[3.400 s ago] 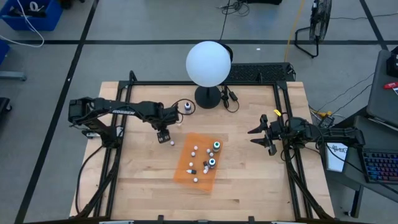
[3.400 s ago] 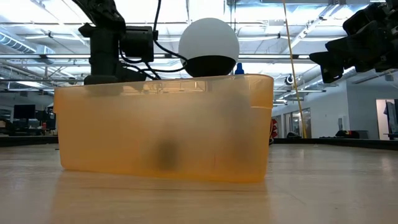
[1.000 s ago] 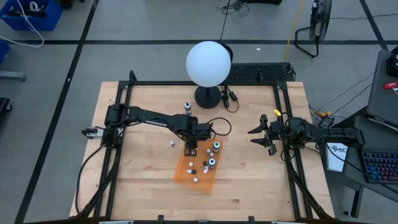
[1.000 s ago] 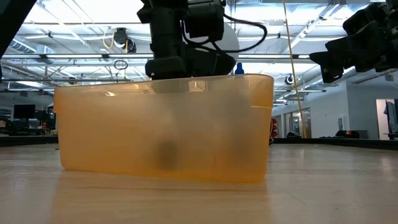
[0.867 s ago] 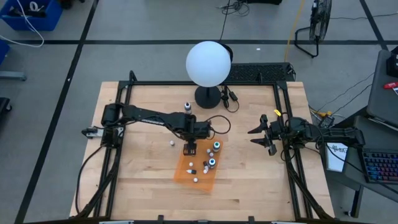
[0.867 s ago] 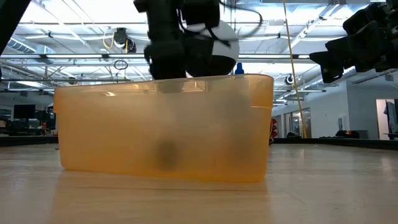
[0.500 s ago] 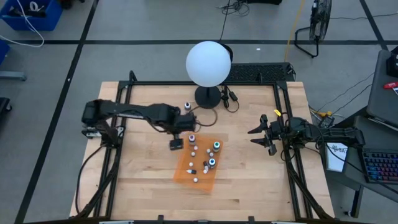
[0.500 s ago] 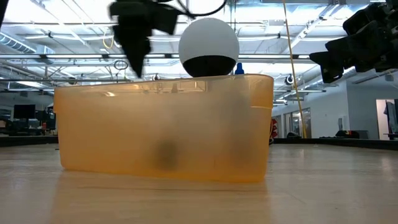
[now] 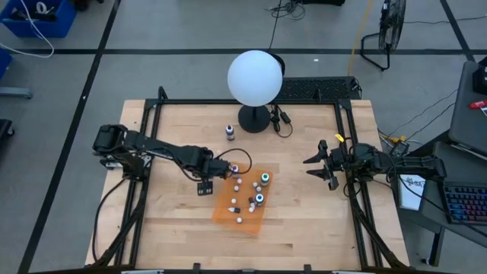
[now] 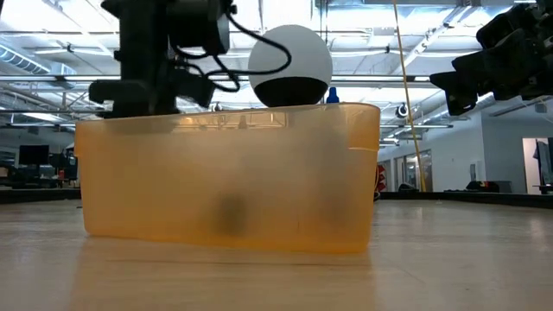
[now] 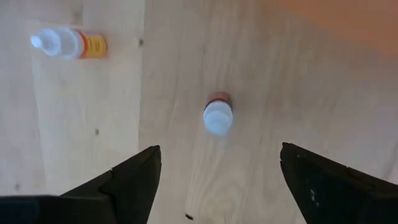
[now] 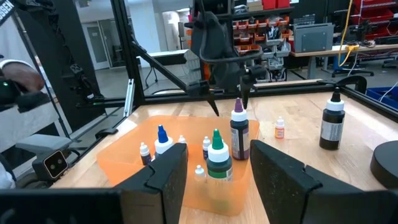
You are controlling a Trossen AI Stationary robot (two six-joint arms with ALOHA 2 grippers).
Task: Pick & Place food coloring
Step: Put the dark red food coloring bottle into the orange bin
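My left gripper (image 9: 204,187) is open and points down at the table, just left of the orange tray (image 9: 228,213). In the left wrist view its fingers stand on either side of a tiny white-capped bottle (image 11: 217,118), which stands on the wood, untouched. A second tiny bottle with an orange label (image 11: 68,43) (image 12: 280,129) sits nearby. Several bottles stand in the tray, among them a green-topped one (image 12: 216,155), a blue-topped one (image 12: 161,140) and a dark one (image 12: 238,134). A dark bottle with a white top (image 9: 230,132) stands alone farther back. My right gripper (image 9: 319,166) waits open at the table's right.
A big white globe on a black base (image 9: 255,78) stands at the far middle with a cable beside it. The tray's orange wall (image 10: 229,177) fills the low view and hides my left gripper's fingers there. Black frame rails (image 9: 348,152) run along both sides.
My left gripper has moved from above the tray toward the table's left edge and a little toward the near edge. It is off the tray and over the bare wood beside it. My right arm has kept still.
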